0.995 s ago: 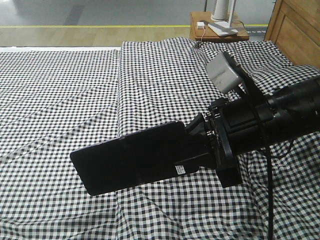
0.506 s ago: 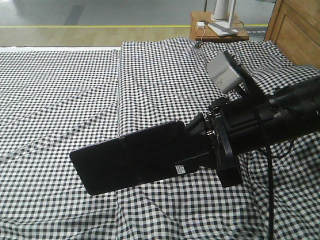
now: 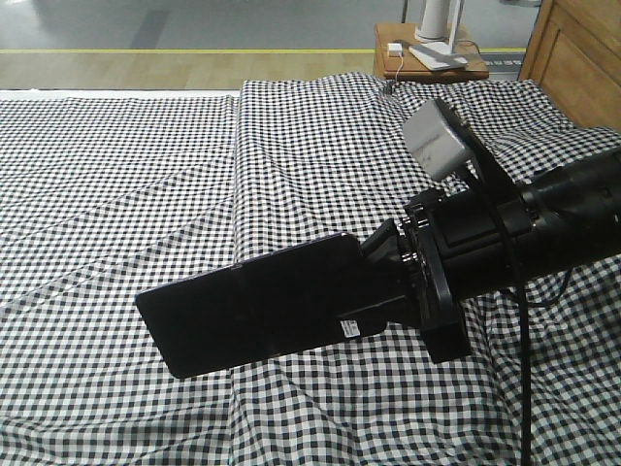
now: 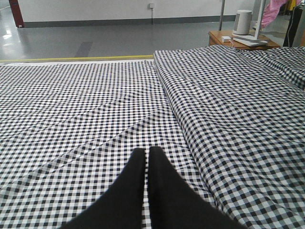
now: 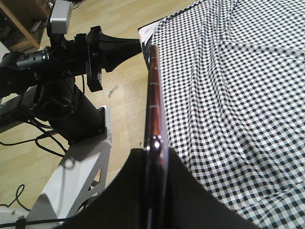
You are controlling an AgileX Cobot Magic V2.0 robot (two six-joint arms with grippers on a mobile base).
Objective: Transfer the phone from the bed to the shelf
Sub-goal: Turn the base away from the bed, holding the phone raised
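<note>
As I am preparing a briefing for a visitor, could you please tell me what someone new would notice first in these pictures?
The black phone stands out first, held over the checked bed in the middle of the front view, one end clamped in the right tool. The right wrist view shows it edge-on, with a pinkish rim. In the left wrist view, the left tool is shut and empty above the fabric.
</note>
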